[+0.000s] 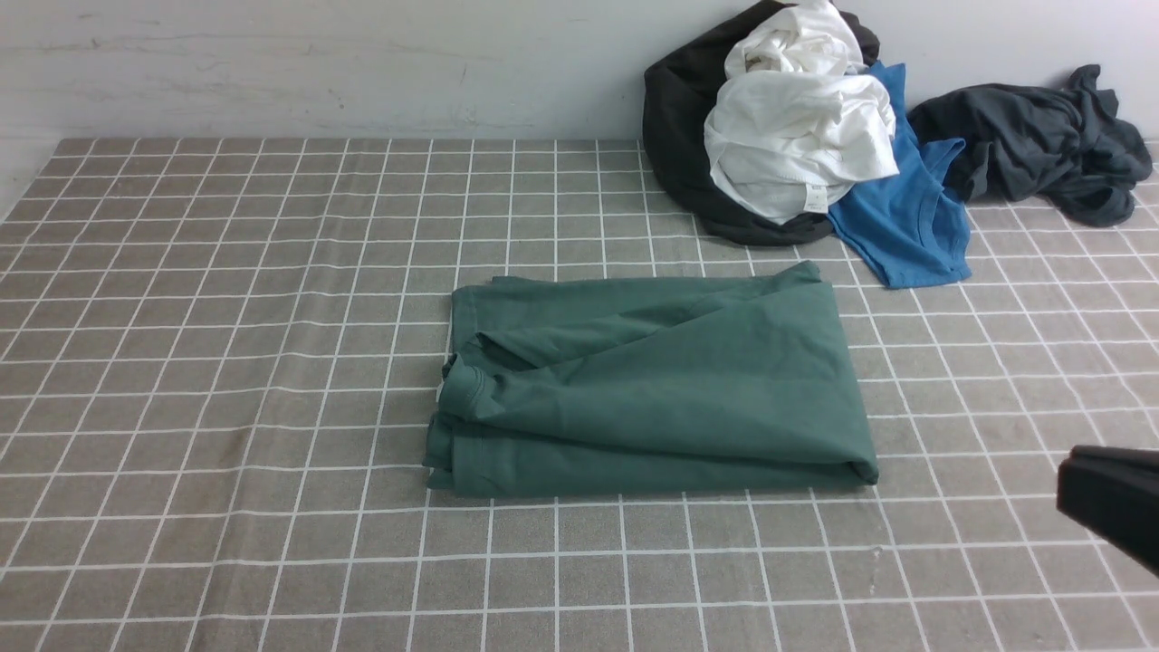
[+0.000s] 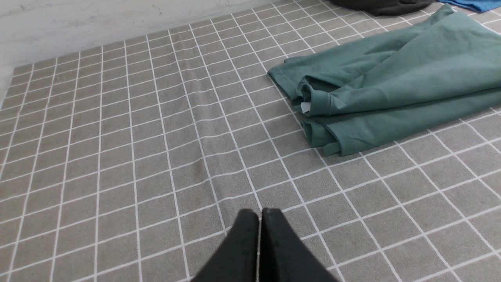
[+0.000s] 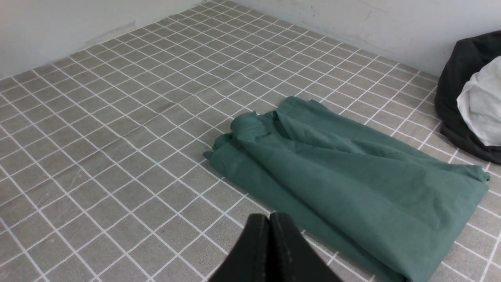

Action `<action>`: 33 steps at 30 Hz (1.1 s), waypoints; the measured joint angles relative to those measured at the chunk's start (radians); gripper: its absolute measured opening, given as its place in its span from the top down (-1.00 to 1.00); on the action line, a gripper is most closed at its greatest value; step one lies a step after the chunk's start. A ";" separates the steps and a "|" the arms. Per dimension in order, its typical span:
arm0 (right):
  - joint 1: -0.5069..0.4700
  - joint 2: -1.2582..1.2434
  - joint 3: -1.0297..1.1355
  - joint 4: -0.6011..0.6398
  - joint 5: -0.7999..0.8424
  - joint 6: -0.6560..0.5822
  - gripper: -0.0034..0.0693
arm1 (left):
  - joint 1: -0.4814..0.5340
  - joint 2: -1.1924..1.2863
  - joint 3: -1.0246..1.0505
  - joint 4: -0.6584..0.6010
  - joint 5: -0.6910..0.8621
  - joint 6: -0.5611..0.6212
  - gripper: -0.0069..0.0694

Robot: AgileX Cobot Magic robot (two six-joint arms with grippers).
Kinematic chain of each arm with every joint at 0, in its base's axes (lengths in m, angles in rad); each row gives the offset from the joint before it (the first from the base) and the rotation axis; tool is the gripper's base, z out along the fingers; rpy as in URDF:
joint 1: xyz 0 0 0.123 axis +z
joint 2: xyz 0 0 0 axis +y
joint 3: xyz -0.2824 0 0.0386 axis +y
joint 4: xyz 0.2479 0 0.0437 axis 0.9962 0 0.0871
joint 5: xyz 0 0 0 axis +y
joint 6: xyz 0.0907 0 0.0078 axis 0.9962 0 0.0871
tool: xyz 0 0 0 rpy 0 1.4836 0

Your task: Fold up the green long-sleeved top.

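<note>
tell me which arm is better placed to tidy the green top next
Probably the right. The green top lies folded at mid-table, and the right gripper, shut, is raised well off to its right. The left gripper, also shut, is farther away over bare cloth.

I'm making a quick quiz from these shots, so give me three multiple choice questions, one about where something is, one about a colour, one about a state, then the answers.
1. Where does the green long-sleeved top lie?
A. middle of the checked cloth
B. on the clothes pile
C. against the wall

2. What colour is the garment on top of the pile at the wall?
A. red
B. white
C. yellow

3. How is the left gripper?
A. wide open
B. holding the top
C. shut, empty

Answers:
1 A: it lies folded, apart from the pile.
2 B: the white garment sits on the black one.
3 C: its fingers meet above the bare checked cloth.
</note>
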 joint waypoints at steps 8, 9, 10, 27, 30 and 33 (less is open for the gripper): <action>-0.230 -0.218 0.324 -0.009 -0.327 0.071 0.94 | 0.000 0.000 0.001 0.000 0.000 0.000 0.84; -0.251 -0.232 0.333 -0.011 -0.332 0.075 0.94 | 0.000 0.000 0.001 0.000 0.000 0.000 0.84; -0.375 -0.312 0.430 -0.058 -0.365 0.147 0.94 | 0.000 0.000 0.001 0.000 0.000 0.000 0.84; -0.669 -0.534 0.665 -0.232 -0.279 0.355 0.94 | 0.000 -0.002 0.001 -0.001 0.000 0.000 0.84; -0.689 -0.534 0.665 -0.231 -0.277 0.349 0.94 | 0.000 -0.002 0.001 -0.001 0.000 0.001 0.84; -0.689 -0.534 0.665 -0.231 -0.277 0.347 0.94 | 0.000 -0.002 0.001 -0.001 0.000 0.001 0.84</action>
